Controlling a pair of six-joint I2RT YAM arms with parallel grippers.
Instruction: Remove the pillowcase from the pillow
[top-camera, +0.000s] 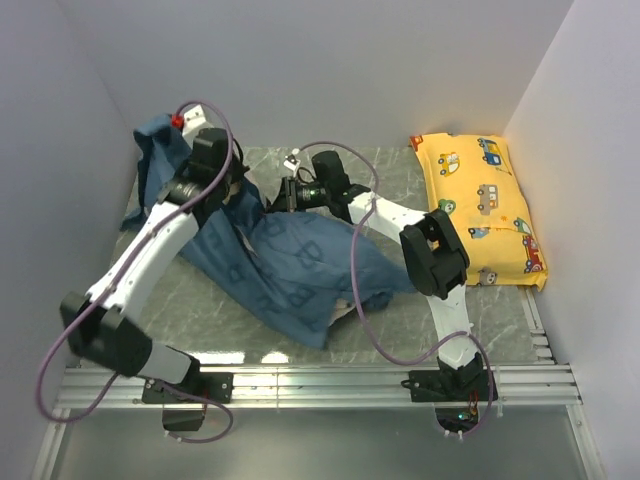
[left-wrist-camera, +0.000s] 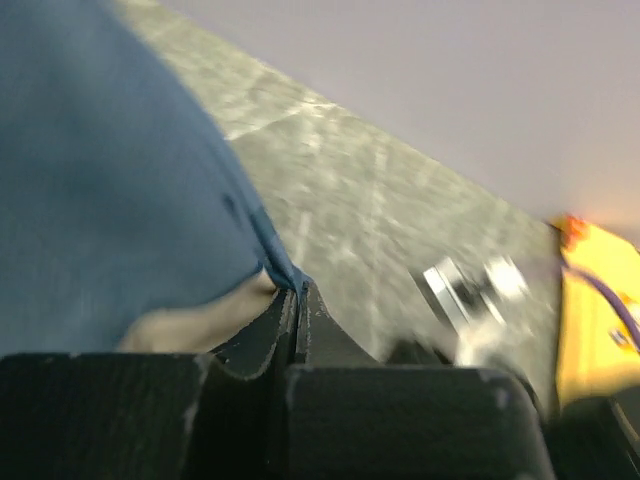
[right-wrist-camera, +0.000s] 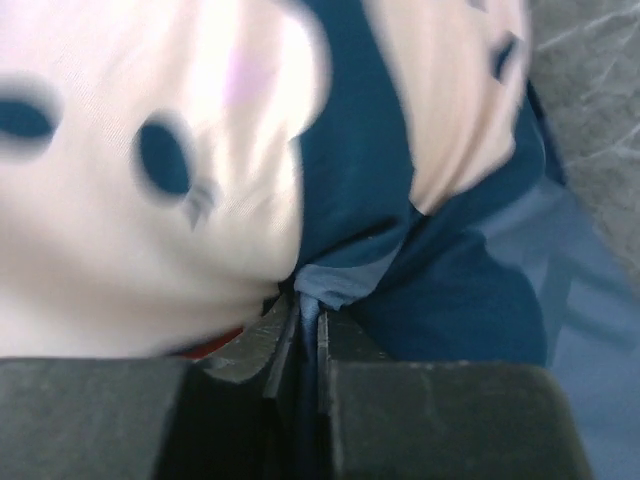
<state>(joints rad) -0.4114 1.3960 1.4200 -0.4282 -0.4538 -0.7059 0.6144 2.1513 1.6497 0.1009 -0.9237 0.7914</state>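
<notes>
The dark blue pillowcase (top-camera: 290, 270) lies crumpled from the back left corner to the table's middle. The white pillow is not visible as such; it is hidden by the fabric. My left gripper (top-camera: 238, 185) is shut on an edge of the pillowcase (left-wrist-camera: 110, 180), the fabric pinched at the fingertips (left-wrist-camera: 297, 292). My right gripper (top-camera: 276, 197), just to its right, is shut on a fold of the pillowcase (right-wrist-camera: 460, 290), pinched between its fingertips (right-wrist-camera: 308, 305). Cream bear faces (right-wrist-camera: 150, 170) on the fabric fill the right wrist view.
A yellow vehicle-print pillow (top-camera: 485, 205) lies at the back right against the wall and also shows in the left wrist view (left-wrist-camera: 595, 310). A small white and red item (top-camera: 190, 115) is part of my left arm, at its wrist. White walls close in on left, back and right. Purple cables loop over both arms.
</notes>
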